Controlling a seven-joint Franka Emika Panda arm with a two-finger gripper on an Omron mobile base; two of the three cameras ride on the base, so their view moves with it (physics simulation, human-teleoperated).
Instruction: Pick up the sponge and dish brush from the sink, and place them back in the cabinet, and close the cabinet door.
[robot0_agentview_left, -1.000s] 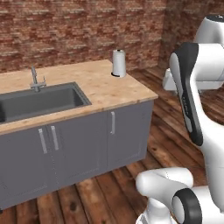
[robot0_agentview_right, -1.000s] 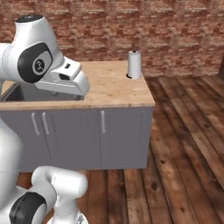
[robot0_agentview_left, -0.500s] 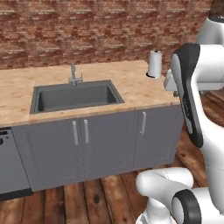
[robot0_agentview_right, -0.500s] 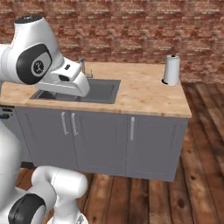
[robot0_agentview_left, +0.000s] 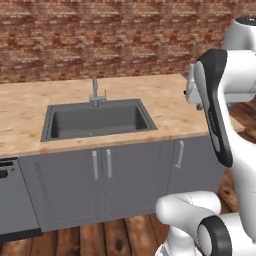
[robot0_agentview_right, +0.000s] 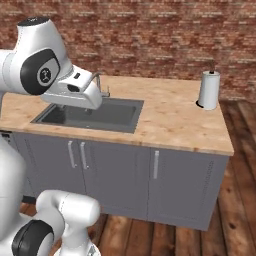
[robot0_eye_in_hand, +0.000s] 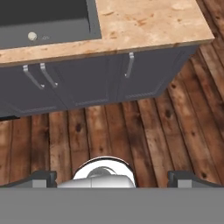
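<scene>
The dark grey sink (robot0_agentview_left: 95, 121) is set in the light wood countertop (robot0_agentview_left: 170, 112), with its slim faucet (robot0_agentview_left: 95, 91) behind it; it also shows as the sink (robot0_agentview_right: 92, 114) and the sink (robot0_eye_in_hand: 48, 19). A small round cream-white spot (robot0_eye_in_hand: 32, 36) lies on the basin floor; I cannot tell whether it is the dish brush or a drain. The sponge is out of view. My gripper (robot0_eye_in_hand: 113, 178) is open and holds nothing. It hangs in front of the counter, looking down at the wood floor, with its fingertips (robot0_eye_in_hand: 43, 177) far apart.
A white paper towel roll (robot0_agentview_right: 209, 90) stands at the counter's far right end. Grey under-counter doors (robot0_agentview_left: 100, 185) with silver handles run below the sink. A dishwasher front (robot0_agentview_left: 15, 200) sits to their left. A brick wall (robot0_agentview_left: 100, 35) backs the counter.
The base has driven, so the whole scene has shifted: the sink has slid from the left edge toward the middle of both base views. The gripper has stayed open.
</scene>
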